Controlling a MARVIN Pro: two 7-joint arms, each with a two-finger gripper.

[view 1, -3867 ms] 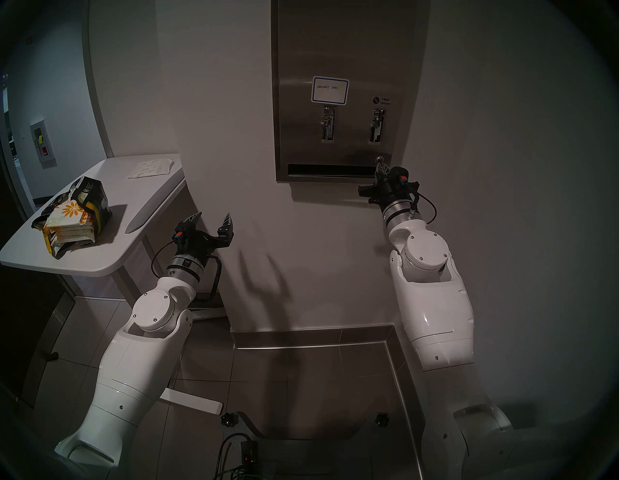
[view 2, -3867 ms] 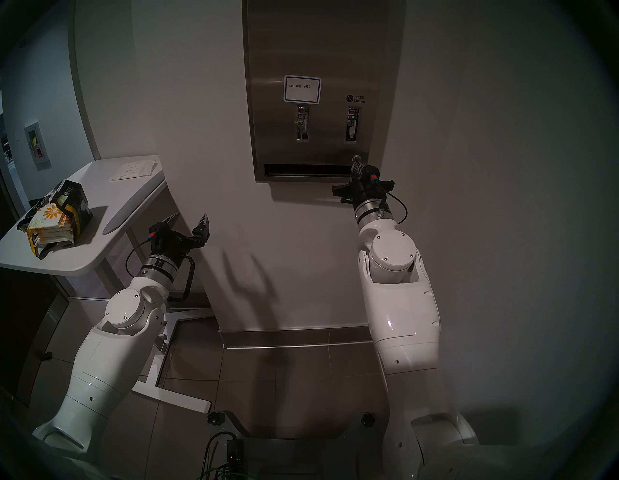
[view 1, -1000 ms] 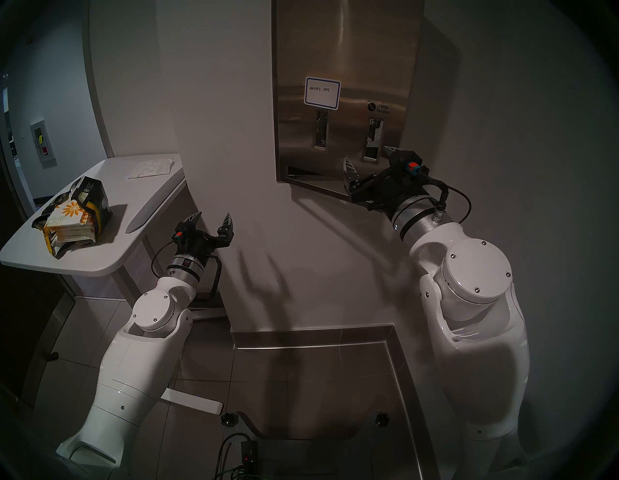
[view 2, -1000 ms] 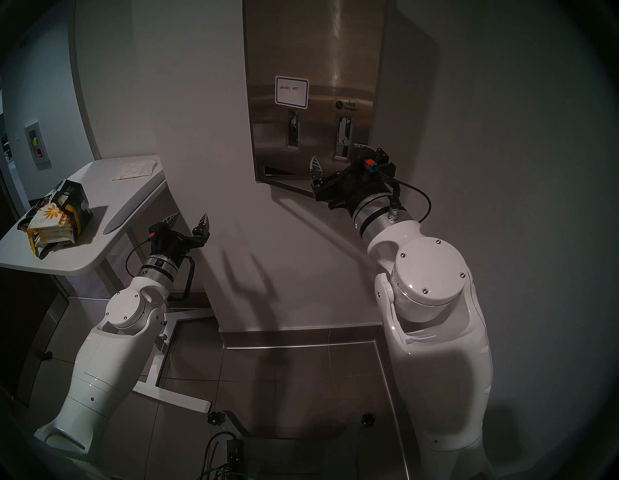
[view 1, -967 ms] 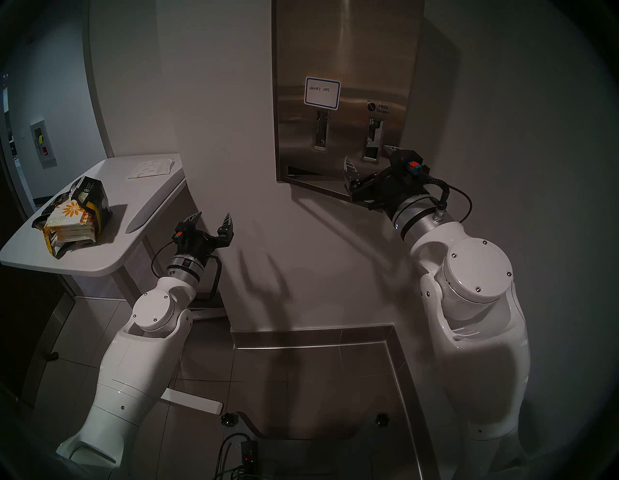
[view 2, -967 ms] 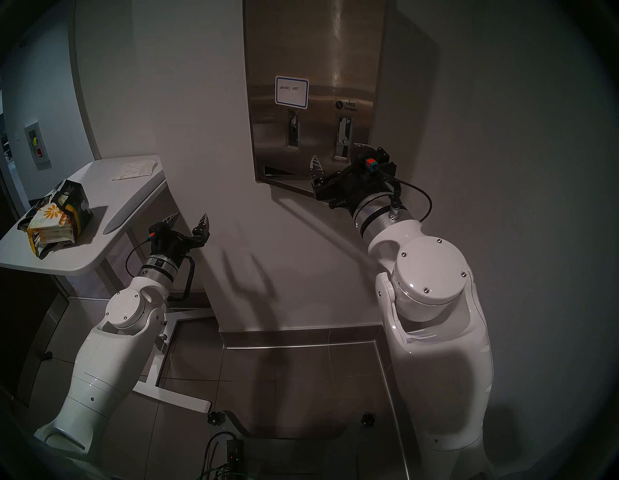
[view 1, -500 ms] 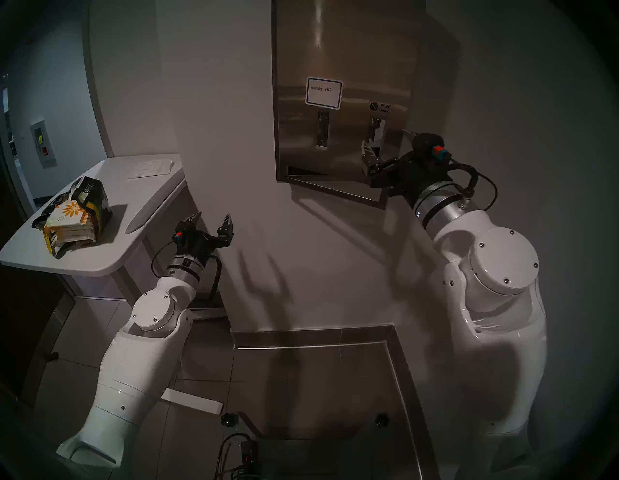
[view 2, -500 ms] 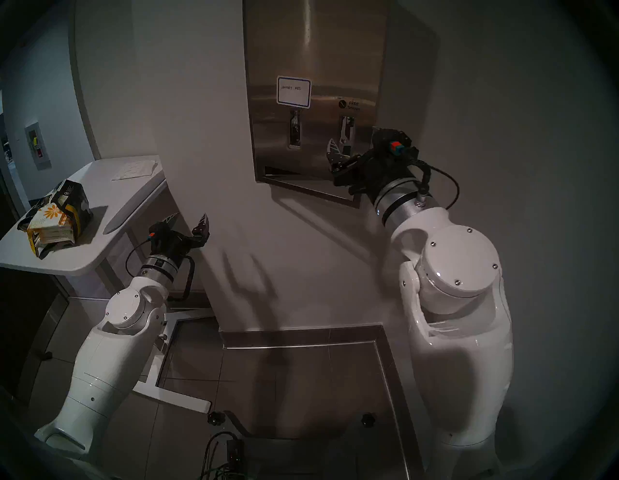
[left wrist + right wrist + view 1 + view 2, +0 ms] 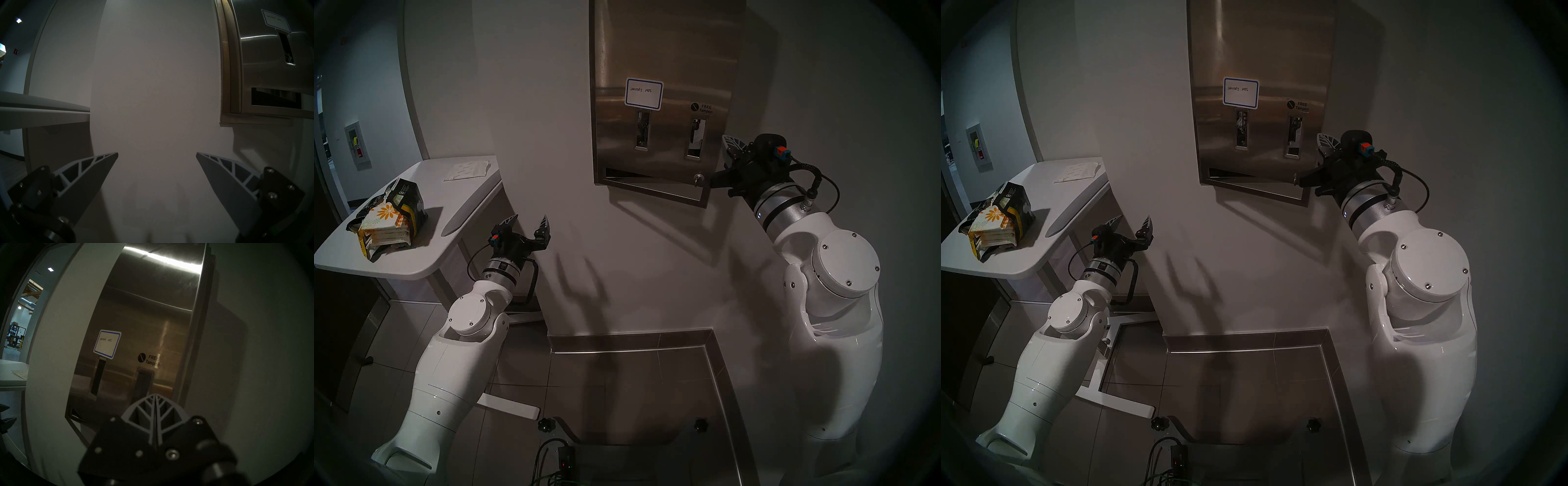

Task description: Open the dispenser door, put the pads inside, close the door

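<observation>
The steel dispenser (image 9: 593,101) hangs on the wall. Its door (image 9: 663,142) with the blue-bordered label (image 9: 643,93) stands ajar, right edge swung out from the wall, lock (image 9: 698,178) at its lower right. My right gripper (image 9: 727,142) is shut and empty, just right of the door's right edge; the right wrist view shows its fingers (image 9: 155,404) pressed together before the door (image 9: 144,319). My left gripper (image 9: 529,220) is open and empty, low by the wall. The daisy-print pads (image 9: 383,220) are stacked in a torn bag on the table.
The white table (image 9: 415,264) stands at the left with the black-and-yellow bag (image 9: 409,200) and a flat white sheet (image 9: 468,169) at its back. A wall corner runs right of the dispenser. Cables (image 9: 551,468) lie on the tiled floor.
My right gripper was open around the door's lower right corner; it has come off the door, moved right and up, and shut. The door stays ajar. The left arm has not moved.
</observation>
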